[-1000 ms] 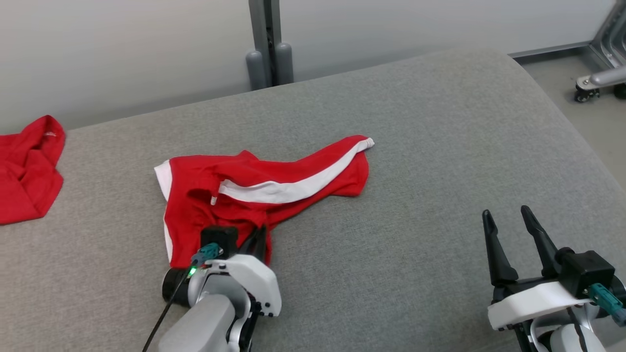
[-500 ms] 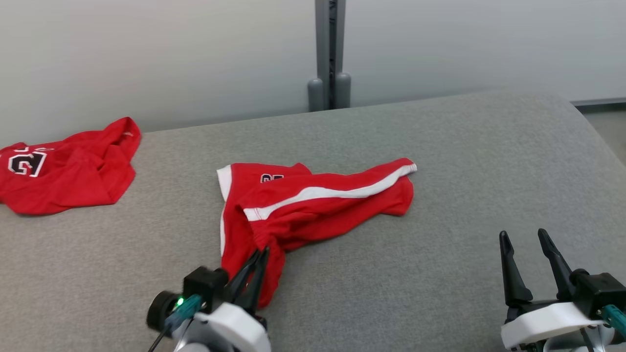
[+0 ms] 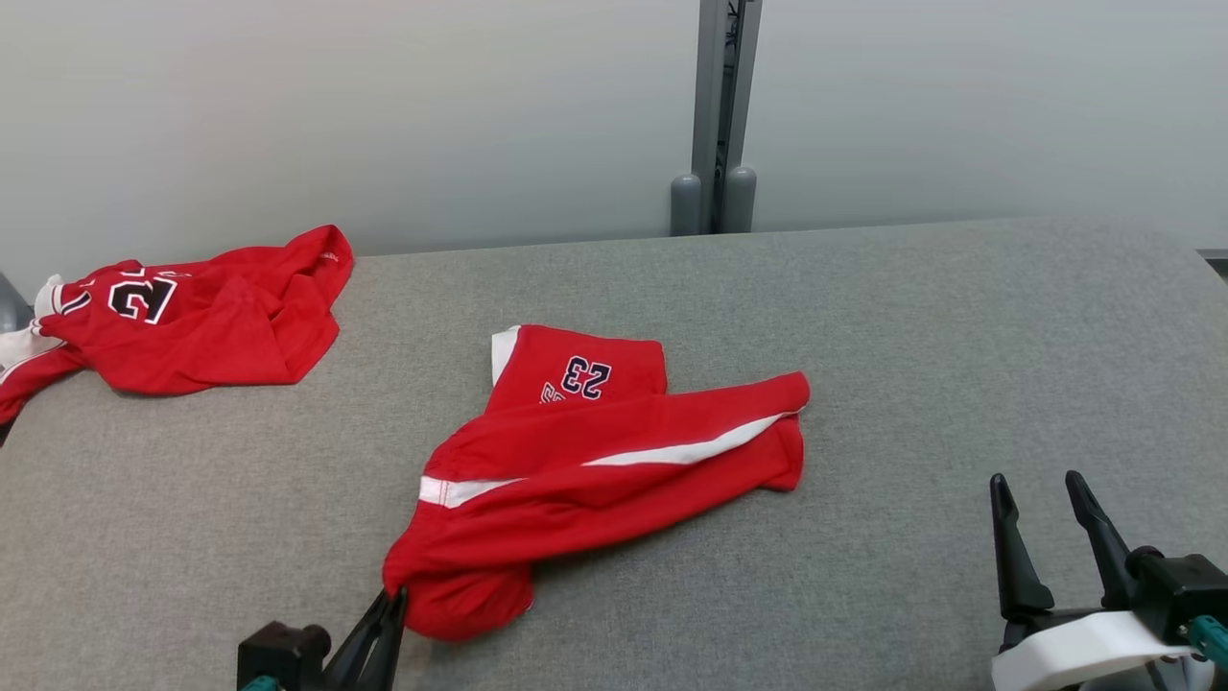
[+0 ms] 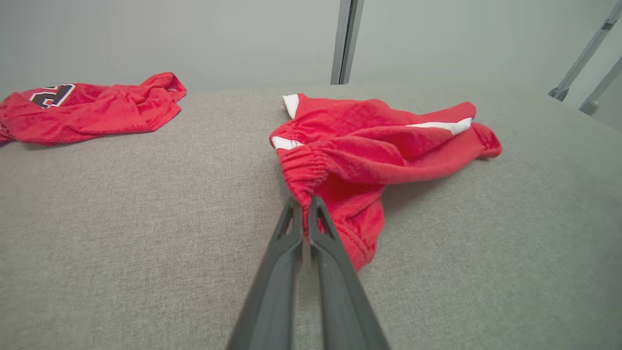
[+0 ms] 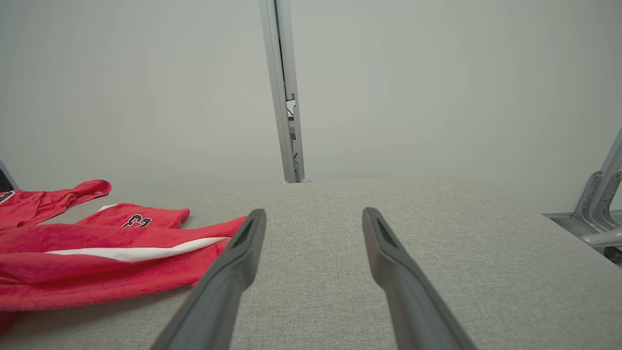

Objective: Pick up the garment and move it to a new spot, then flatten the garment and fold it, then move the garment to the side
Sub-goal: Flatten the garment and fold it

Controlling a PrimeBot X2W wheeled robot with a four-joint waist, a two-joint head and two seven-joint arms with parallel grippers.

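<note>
Red garment [image 3: 595, 461] pinched at its edge by left jaws, right jaws spread.

Garment [image 3: 614, 461] red, white stripe, dark "23"; second garment [image 3: 192, 321] red; surface [image 3: 911, 336] grey

Crumpled red jersey [image 3: 192, 321] at far left of grey fabric surface [image 3: 911, 336]. Grey post [image 3: 720, 115] against pale wall [image 3: 336, 115] behind far edge. Metal frame [image 5: 600, 204] off right.

The head view looks forward and down over the grey surface [image 3: 863, 336]; both wrist views skim low along it, sharing the striped red garment [image 3: 614, 461].
</note>
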